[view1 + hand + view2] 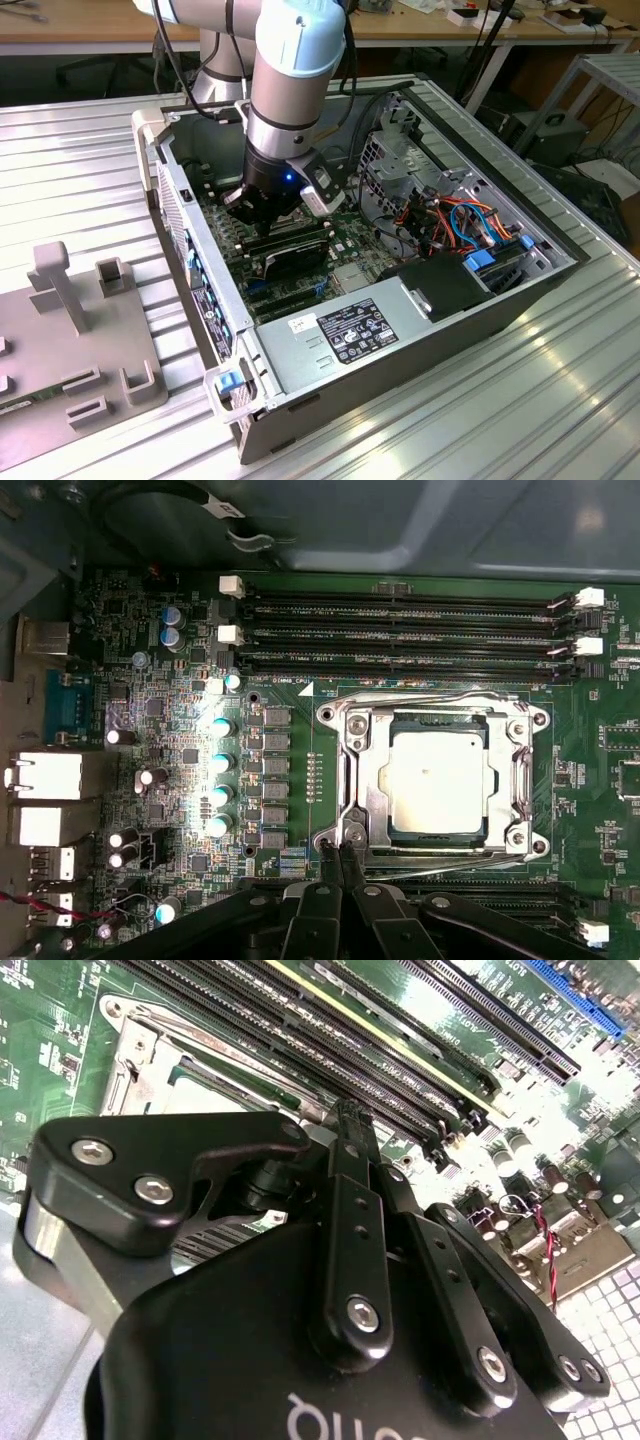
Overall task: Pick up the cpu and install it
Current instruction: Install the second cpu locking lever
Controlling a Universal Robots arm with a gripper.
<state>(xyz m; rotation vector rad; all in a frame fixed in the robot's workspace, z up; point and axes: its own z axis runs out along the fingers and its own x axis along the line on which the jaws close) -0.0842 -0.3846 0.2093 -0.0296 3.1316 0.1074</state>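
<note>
The cpu (440, 780), a flat silver-grey square, lies in the dark socket on the green motherboard, with the hinged metal frame (365, 770) lying down around it. My gripper (336, 852) is shut, its two black fingertips (326, 848) pressed together with nothing between them. They sit at a corner of the frame, beside the cpu and not over it. In the second wrist view the fingers (345, 1160) stand over the socket frame (130, 1050). In the exterior view the gripper (262, 205) reaches down inside the open computer case.
Empty memory slots (400, 630) run along one side of the socket, capacitors (220, 770) along another. The case walls (200, 270), power supply (350, 335) and cable bundle (460, 220) hem in the arm. A grey fixture plate (70, 340) lies at the exterior view's left.
</note>
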